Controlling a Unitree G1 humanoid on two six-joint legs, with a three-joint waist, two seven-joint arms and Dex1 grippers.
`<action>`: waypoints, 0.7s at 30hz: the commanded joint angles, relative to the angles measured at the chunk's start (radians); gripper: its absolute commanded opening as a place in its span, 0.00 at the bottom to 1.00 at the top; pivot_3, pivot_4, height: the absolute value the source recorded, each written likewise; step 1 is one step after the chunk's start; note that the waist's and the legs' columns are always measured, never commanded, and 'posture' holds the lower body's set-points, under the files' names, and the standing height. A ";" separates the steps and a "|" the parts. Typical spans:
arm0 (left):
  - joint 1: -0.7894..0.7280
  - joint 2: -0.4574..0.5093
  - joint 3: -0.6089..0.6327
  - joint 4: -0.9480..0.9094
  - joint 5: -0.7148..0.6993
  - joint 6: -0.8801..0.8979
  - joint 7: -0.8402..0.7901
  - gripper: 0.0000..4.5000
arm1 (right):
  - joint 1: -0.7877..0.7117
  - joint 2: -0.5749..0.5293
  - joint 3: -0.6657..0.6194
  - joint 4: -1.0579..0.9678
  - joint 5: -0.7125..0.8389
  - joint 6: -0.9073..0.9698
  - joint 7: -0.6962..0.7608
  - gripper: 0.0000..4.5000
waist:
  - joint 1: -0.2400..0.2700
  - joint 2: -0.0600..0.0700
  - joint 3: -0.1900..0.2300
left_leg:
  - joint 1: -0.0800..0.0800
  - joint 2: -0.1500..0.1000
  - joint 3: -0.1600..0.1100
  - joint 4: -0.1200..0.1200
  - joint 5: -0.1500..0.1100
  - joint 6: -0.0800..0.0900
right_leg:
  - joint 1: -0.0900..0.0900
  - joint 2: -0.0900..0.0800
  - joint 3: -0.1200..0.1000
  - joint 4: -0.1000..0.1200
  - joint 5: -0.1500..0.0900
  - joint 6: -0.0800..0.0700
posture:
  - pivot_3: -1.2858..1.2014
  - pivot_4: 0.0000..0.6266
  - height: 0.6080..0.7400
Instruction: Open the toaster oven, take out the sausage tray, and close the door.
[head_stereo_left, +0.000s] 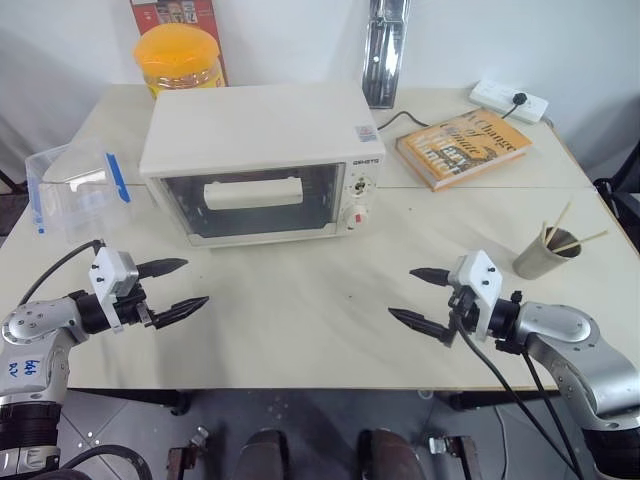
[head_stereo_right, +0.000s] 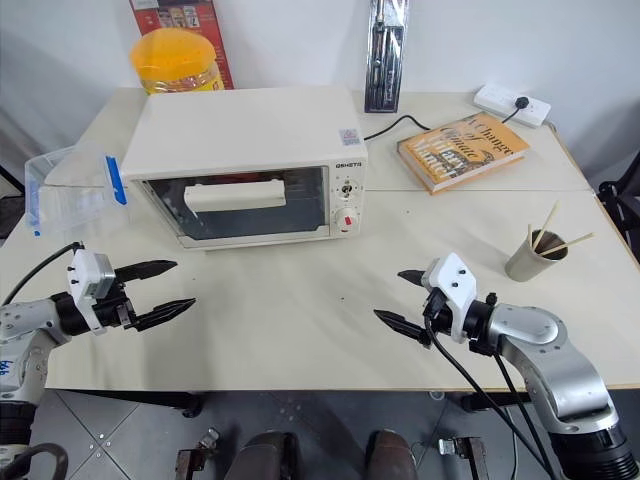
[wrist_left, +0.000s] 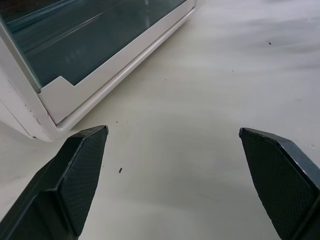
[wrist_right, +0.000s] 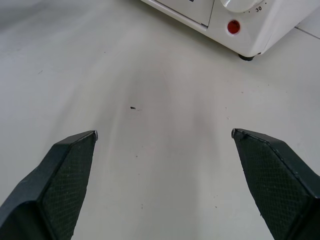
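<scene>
- The left gripper (head_stereo_left: 172, 290) hangs just over the pale table (head_stereo_left: 310, 320), its two black fingers spread wide and holding nothing.
- The right gripper (head_stereo_left: 420, 297) mirrors it, jaws equally wide and empty.
- Beyond both sets of jaws, nearer the left pair, stands the cream-white boxy toaster oven (head_stereo_left: 262, 160).
- Its wide glass door (head_stereo_left: 250, 205) with the white bar handle (head_stereo_left: 253, 192) is shut (the sausage tray cannot be made out through the glass).
- Neither gripper touches the oven.
</scene>
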 joint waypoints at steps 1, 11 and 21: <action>0.016 0.009 0.034 -0.010 -0.022 0.009 -0.004 0.99 | -0.023 -0.018 -0.019 -0.026 0.014 -0.001 0.017 1.00 | 0.000 0.000 0.000 | 0.000 0.000 0.000 0.000 0.000 0.000 | 0.000 0.000 0.000 0.000 0.000 0.000 | 0.52 0.24 1.00; 0.038 0.007 0.084 -0.051 -0.039 0.036 0.060 0.99 | -0.280 0.070 0.101 -0.022 0.057 0.111 0.025 1.00 | -0.005 0.000 0.000 | -0.001 0.001 0.007 0.000 0.000 0.000 | -0.007 0.001 0.006 0.004 0.000 0.000 | 0.52 0.24 1.00; 0.038 -0.006 0.175 -0.100 -0.148 0.122 0.094 0.99 | -0.666 0.315 0.247 0.295 -0.020 0.039 0.060 1.00 | -0.007 -0.001 0.000 | -0.001 0.002 0.012 0.000 -0.001 0.000 | -0.012 0.001 0.010 0.006 0.000 0.000 | 0.52 0.24 1.00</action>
